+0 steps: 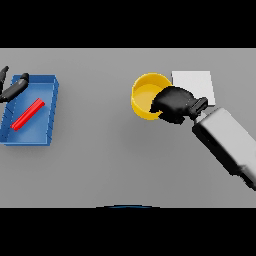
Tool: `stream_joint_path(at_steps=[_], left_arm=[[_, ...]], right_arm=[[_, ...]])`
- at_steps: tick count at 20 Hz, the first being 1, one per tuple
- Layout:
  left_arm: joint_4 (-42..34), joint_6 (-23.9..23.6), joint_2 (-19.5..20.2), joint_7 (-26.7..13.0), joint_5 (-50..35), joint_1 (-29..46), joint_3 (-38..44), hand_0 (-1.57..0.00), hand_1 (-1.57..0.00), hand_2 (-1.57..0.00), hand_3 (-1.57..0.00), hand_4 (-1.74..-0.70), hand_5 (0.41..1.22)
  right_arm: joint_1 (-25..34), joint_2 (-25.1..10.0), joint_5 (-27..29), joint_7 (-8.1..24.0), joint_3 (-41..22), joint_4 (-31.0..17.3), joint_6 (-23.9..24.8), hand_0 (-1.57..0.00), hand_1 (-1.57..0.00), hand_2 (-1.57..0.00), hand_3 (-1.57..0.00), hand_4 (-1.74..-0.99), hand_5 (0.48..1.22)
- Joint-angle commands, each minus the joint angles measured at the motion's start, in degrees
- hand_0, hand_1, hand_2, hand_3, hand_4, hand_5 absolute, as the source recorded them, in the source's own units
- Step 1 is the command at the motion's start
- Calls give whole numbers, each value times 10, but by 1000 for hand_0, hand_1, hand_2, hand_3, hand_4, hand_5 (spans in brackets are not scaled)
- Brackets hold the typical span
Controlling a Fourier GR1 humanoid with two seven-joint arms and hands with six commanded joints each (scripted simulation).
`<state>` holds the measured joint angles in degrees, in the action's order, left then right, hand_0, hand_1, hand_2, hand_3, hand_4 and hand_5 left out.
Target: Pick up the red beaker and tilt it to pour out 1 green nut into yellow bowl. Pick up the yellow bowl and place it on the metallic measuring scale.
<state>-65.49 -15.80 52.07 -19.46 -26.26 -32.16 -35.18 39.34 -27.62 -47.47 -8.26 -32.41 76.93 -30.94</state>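
Right hand (pixel 172 103), entering on its grey forearm from the lower right, lies nearest the viewpoint and is closed on the yellow bowl (pixel 144 95): its fingers curl over the bowl's near-right rim, so the bowl sits immediately left of and partly beneath them. Directly behind those fingers, to their right, the pale metallic measuring scale (pixel 192 81) rests on the desk (pixel 110 155), touching or almost touching the bowl's edge. Judgement: the coming move is a short lift and shift rightward and away, the right hand being far the nearer. No green nut can be made out inside the bowl. Left hand (pixel 12 88) shows at the far left, fingers relaxed, over the corner of a blue tray (pixel 47 85) in which a red beaker (pixel 28 114) lies on its side, long axis diagonal.
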Motion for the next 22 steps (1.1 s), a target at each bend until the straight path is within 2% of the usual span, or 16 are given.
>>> stream_joint_path(at_steps=[1,4,6,8,9,11,13,15,17,19,22], left_arm=[[-4,-5,2,-2,-2,1,3,1,1,1,1,-718,686],[-4,-7,-1,-6,1,-4,1,1,1,1,1,-723,698],[-14,-9,6,-2,0,4,2,1,1,1,1,-727,710],[-17,-9,7,-12,-2,-4,3,1,1,1,1,-730,719],[-15,-10,10,-16,-3,-3,4,1,1,1,1,-729,717],[-19,-13,11,-25,-3,0,3,1,1,1,1,-731,724],[-17,-10,9,-22,-4,6,2,1,1,1,1,-737,730],[-18,-10,9,-27,-5,0,3,1,1,1,1,-737,738],[-29,-13,17,-31,-2,5,0,1,1,1,1,-727,734],[-25,-13,13,-36,-1,2,-1,1,1,1,1,-719,725],[-28,-12,16,-37,-5,2,2,1,1,1,1,-724,714]], right_arm=[[-2,-2,3,0,2,8,-2,-1559,-1568,-1512,-1163,-1740,1220],[6,-20,-3,12,20,2,8,-1565,-1570,-1513,-1155,-1741,1220],[9,-29,-5,-7,29,-21,29,-1567,-1570,-1527,-1151,-1741,1221],[6,-31,-4,3,39,-28,41,-1568,-1570,-1537,-1153,-1741,1221],[13,-35,-4,-5,48,-47,49,-1569,-1571,-1534,-1151,-1741,1221],[23,-32,-11,0,58,-89,69,-1570,-1571,-1537,-1150,-1741,1221],[28,-44,-15,-29,67,-123,94,-1570,-1571,-1540,-1143,-1741,1221],[34,-40,-23,-25,73,-164,118,-1570,-1571,-1549,-1147,-1741,1221],[42,-45,-24,-37,81,-201,127,-1571,-1571,-1537,-1147,-1741,1221],[52,-34,-29,-41,83,-242,144,-1571,-1571,-1500,-1169,-1741,1221],[59,-26,-31,-38,94,-291,162,-1571,-1571,-1464,-1268,-1741,1221]])
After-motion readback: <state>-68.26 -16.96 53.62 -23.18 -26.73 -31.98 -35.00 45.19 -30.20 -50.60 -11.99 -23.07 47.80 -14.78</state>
